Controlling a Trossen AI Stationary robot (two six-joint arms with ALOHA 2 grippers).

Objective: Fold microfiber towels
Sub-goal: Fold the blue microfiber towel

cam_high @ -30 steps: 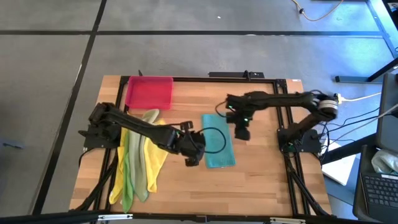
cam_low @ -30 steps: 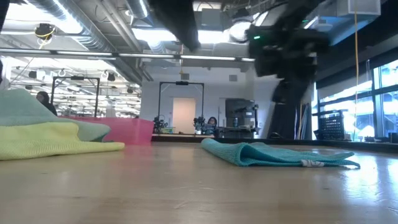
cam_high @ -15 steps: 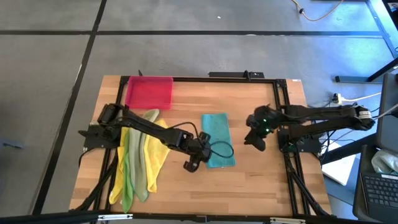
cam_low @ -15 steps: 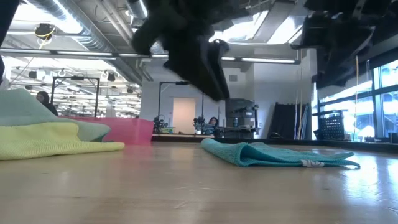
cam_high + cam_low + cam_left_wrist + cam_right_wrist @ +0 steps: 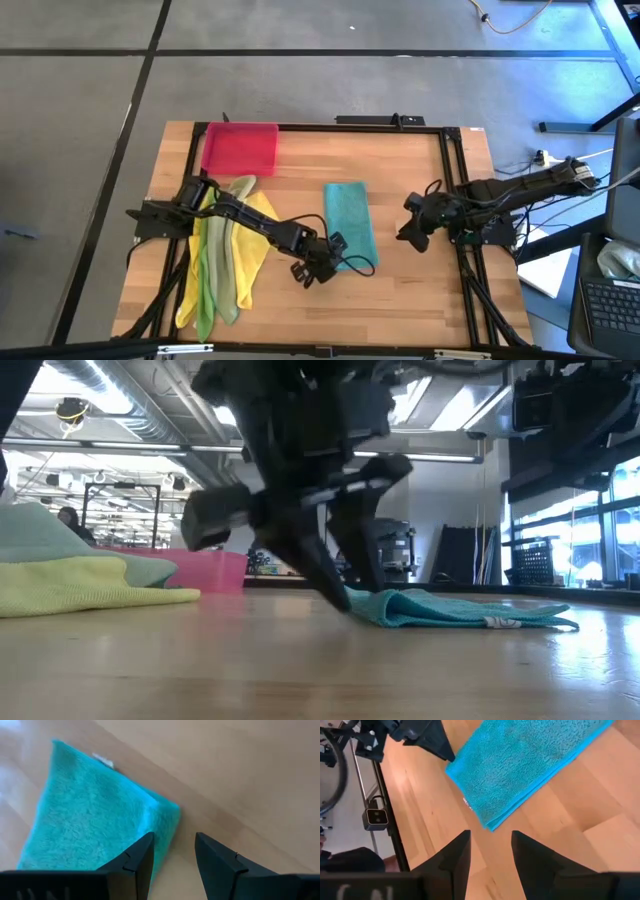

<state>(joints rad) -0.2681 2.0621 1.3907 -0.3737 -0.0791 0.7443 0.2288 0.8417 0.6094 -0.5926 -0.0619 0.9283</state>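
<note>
Left claw [image 5: 172,851] parted, empty, seemingly touching teal towel [image 5: 350,218] corner; right claw [image 5: 490,849] parted, empty.

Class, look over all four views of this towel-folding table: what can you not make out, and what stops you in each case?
- Low view: the left tool covers the teal towel's far left end; contact unclear.
- Low view: the pink tray is half hidden behind the towel pile.
- High view: how many towels are in the pile; they overlap.
- Left wrist view: the towel is cut off by the picture's edge.
</note>
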